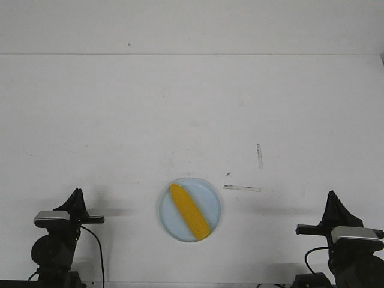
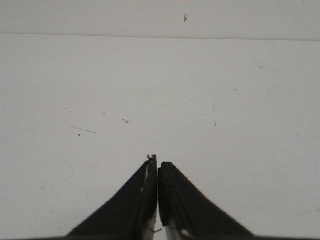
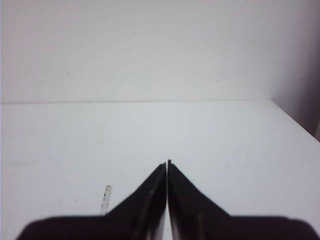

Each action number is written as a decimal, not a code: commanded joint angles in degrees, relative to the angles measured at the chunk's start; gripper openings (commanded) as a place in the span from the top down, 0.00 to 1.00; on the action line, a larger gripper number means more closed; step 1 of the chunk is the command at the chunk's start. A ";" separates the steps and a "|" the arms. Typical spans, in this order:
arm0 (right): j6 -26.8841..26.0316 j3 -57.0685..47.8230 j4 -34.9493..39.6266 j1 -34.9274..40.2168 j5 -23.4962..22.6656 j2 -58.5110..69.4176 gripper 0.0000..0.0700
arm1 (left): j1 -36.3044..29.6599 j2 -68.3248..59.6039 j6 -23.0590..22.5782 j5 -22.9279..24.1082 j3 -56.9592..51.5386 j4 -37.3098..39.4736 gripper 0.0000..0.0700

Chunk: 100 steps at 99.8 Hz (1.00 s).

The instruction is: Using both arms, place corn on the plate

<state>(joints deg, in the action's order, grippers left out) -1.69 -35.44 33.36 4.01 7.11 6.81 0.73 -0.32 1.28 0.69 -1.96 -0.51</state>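
The yellow corn [image 1: 189,212] lies slantwise on the pale blue plate [image 1: 210,195] near the table's front edge, in the front view only. My left gripper [image 1: 77,193] rests at the front left, well away from the plate. It is shut with nothing between its fingers, as the left wrist view shows [image 2: 157,164]. My right gripper [image 1: 332,195] rests at the front right, also apart from the plate. Its jaws are pressed together and empty in the right wrist view [image 3: 167,162]. Neither wrist view shows the corn or the plate.
Two short strips of tape, one upright [image 1: 259,156] and one flat [image 1: 242,188], are stuck on the white table to the right of the plate. The upright strip [image 3: 105,199] also shows in the right wrist view. A white wall rises behind the table's far edge.
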 commanded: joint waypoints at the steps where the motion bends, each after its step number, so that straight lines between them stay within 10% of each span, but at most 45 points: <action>1: 0.28 -0.35 -0.76 0.04 -0.04 -0.07 0.99 | 0.00 0.13 0.55 -0.09 1.18 0.61 1.00; 100: 0.31 11.89 -10.47 -6.54 -5.57 -0.13 0.99 | 0.00 0.13 0.55 -0.09 1.18 0.61 1.00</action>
<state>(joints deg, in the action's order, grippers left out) -1.69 -25.87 24.88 -1.89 2.79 6.81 0.73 -0.32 1.28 0.69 -1.96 -0.51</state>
